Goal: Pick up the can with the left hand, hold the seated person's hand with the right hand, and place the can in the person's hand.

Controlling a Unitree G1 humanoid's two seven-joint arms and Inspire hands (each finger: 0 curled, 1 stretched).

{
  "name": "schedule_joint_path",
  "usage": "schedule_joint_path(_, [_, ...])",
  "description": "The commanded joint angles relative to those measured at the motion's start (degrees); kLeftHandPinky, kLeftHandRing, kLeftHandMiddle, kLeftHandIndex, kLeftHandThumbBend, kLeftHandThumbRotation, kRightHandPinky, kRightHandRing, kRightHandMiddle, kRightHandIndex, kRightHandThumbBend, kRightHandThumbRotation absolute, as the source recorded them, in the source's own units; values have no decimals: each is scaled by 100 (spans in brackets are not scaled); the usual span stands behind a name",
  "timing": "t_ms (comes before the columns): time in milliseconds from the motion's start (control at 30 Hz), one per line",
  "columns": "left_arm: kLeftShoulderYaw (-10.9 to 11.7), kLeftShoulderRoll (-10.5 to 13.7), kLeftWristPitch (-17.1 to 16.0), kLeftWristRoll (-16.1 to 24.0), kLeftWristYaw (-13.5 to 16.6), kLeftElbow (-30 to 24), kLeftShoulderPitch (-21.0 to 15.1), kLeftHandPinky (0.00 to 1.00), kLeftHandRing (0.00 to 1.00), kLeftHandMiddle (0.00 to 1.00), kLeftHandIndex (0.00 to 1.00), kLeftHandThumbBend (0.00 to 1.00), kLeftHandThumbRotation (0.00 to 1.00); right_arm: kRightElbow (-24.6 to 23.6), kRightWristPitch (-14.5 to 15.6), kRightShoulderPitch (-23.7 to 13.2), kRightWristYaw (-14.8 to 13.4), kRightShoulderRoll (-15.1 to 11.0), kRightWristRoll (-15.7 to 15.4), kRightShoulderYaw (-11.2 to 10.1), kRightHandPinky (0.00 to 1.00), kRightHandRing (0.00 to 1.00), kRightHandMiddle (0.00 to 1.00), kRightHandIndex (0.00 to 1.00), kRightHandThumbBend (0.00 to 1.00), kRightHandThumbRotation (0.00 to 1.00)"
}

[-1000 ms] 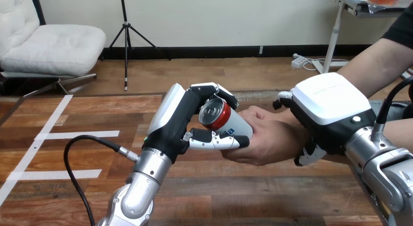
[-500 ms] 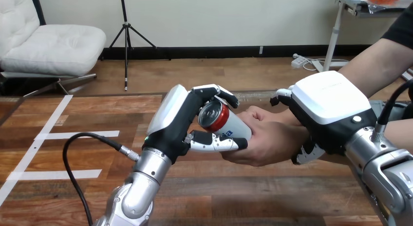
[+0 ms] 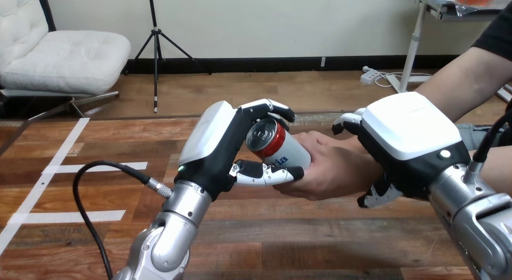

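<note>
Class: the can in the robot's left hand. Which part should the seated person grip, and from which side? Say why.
Grip the can by its white lower body, from the right and underneath. The can lies tilted, its top toward the left hand, whose fingers and thumb clasp its upper part. The white end points into the person's hand, already cupped beneath it.

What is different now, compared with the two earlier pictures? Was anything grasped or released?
The left hand, the can and the person's hand have drifted slightly upward together; the right hand edged a little leftward. Nothing was grasped or released: the left hand stays curled round the can, whose end touches the person's hand, and the right hand stays open over the person's wrist.
</note>
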Motion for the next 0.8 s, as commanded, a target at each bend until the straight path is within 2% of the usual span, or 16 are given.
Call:
schedule_joint_path(0, [101,147,62,87,172,-334,51,48,59,65,68,75,0,-346,-14,-82,-297,151,62,-261,68,76,78,76,92,0])
schedule_joint_path(333, [117,160,87,75,167,-476,134,50,61,67,68,74,0,-437,-59,-22,-456,157,74,-321,67,74,76,74,93,0])
schedule_joint_path(767, [134,161,67,205,337,-501,247,52,62,68,68,74,0,-496,-145,61,-559,220,59,-366,65,73,75,72,96,0])
